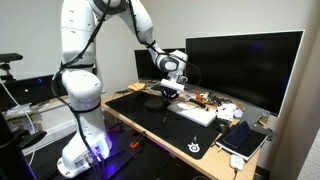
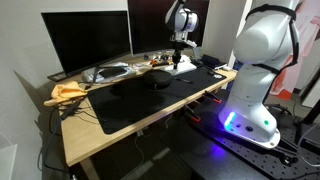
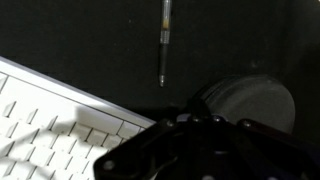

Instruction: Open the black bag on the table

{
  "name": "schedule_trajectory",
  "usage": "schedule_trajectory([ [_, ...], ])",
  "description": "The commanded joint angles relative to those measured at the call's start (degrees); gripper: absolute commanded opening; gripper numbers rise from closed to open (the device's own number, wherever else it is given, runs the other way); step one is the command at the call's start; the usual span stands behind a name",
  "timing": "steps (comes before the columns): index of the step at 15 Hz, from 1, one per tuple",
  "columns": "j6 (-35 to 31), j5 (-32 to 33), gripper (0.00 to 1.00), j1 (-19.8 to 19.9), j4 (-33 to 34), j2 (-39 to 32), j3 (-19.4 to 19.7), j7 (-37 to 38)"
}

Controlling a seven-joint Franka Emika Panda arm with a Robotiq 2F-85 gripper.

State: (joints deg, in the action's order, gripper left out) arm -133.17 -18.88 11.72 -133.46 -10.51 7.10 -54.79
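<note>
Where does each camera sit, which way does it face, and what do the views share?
Exterior view: beyond one desk end, facing the monitor; the arm and gripper show.
Exterior view: beyond the opposite end, looking along the table; arm and gripper show.
Wrist view: looks down on keyboard and pen; only gripper shows.
Shared: the gripper, in all three.

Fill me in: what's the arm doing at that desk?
The robot arm has its gripper hanging above the desk, near the white keyboard. The small black bag sits on the mat close by, and nothing is gripping it. From here I can't tell whether it's open. The wrist view shows the keyboard's edge and a pen. The gripper is closed.
</note>
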Motion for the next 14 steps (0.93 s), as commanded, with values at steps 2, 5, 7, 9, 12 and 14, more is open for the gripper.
schedule_trajectory([
  [2,-2.4,-1.8,0.00,0.6,-1.6,-0.1,-1.4,-2.4],
  [5,-3.2,-1.6,0.00,0.6,-1.5,-1.0,-1.7,-2.1],
  [7,-3.2,-1.7,0.00,0.7,-1.0,-1.9,-1.9,-1.9],
  [9,-3.3,-1.7,0.00,0.7,-0.7,-2.6,-2.2,-1.8],
  [12,-3.7,-1.6,0.00,0.6,-0.7,-3.2,-2.9,-1.7],
  [14,-4.1,-1.4,0.00,0.4,-0.5,-3.8,-3.5,-1.4],
])
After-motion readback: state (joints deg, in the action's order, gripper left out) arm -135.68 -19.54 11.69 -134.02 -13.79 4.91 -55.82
